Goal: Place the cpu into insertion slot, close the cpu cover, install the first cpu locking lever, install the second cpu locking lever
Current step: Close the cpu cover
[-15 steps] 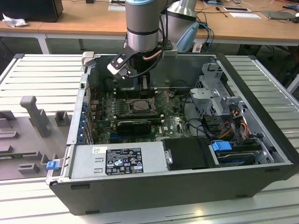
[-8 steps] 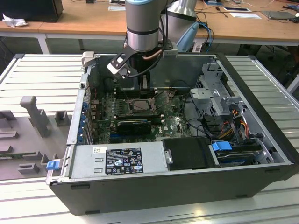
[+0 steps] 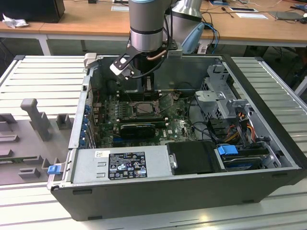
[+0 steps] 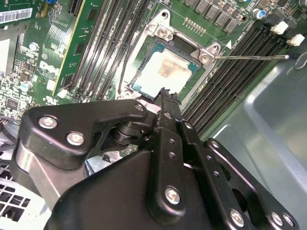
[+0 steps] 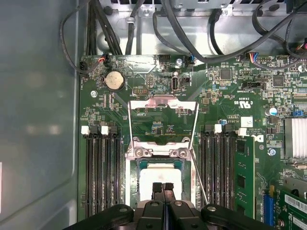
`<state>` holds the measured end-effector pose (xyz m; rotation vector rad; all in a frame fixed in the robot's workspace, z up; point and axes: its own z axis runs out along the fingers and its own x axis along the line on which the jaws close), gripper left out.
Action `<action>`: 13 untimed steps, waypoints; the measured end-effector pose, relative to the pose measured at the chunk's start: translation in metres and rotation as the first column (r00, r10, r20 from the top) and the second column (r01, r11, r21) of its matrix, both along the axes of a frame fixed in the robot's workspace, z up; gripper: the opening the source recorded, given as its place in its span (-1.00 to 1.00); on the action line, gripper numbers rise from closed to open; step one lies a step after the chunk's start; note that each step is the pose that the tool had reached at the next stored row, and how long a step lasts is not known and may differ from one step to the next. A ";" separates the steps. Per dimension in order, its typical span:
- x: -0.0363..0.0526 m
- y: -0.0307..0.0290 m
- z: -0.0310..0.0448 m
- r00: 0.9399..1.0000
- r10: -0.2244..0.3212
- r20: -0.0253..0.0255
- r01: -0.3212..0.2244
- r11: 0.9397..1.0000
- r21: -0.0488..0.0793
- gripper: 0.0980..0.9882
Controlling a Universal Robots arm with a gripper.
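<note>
- one cpu [image 5: 147, 178], square and flat with its pale metal top up, sits in the slot [image 5: 158, 164]. being square it has no long axis, and its edges run in line with the memory slots.
- one cover [image 5: 163, 103], a silver frame with an open centre, is swung back off the cpu toward the coin cell [image 5: 114, 80]. it is hinged at the slot's edge on that side.
- two levers, both unlatched: one [image 4: 249, 57] sticks out sideways over a memory bank, the other [image 4: 122, 67] is a thin dark wire along the opposite side of the slot.
- one gripper [image 5: 162, 187] hangs right over the cpu, its two fingers pressed together with nothing between them. whether the tips touch the chip cannot be told.
- two banks of memory slots [image 5: 103, 172] flank the slot, one on each side.
- one green board [image 5: 144, 72] lies in the far left part of the case [image 3: 168, 199], on the exterior view's left.
- one power supply [image 3: 120, 165] sits at the near left.
- one arm [image 3: 146, 24] comes down from the far side.
</note>
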<state>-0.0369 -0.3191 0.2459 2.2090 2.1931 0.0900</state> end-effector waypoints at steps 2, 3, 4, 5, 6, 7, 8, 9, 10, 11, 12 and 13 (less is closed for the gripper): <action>0.0000 0.0000 0.0027 1.000 0.000 0.000 0.000 1.000 0.000 -0.98; 0.0000 0.0000 0.0042 1.000 0.000 0.000 0.000 1.000 0.000 -0.98; 0.0000 0.0000 0.0053 1.000 0.000 0.000 0.000 1.000 0.000 -0.98; 0.0000 0.0000 0.0077 1.000 0.000 0.000 0.000 1.000 0.000 -0.98; 0.0000 0.0000 0.0100 1.000 0.000 0.000 0.000 1.000 0.000 -0.98; 0.0000 0.0000 0.0121 1.000 0.000 0.000 0.000 1.000 0.000 -0.98; 0.0012 0.0000 0.0121 1.000 0.000 0.000 0.000 1.000 0.000 -0.98; 0.0057 0.0000 0.0122 1.000 -0.001 0.000 0.001 1.000 0.000 -0.98; 0.0087 0.0000 0.0122 1.000 -0.002 0.000 0.002 1.000 0.000 -0.98; 0.0115 0.0000 0.0122 1.000 -0.002 -0.001 0.002 1.000 0.000 -0.98; 0.0164 -0.0001 0.0121 1.000 -0.002 -0.001 0.002 1.000 0.000 -0.98; 0.0174 -0.0002 0.0117 1.000 -0.002 -0.001 0.002 1.000 0.000 -0.98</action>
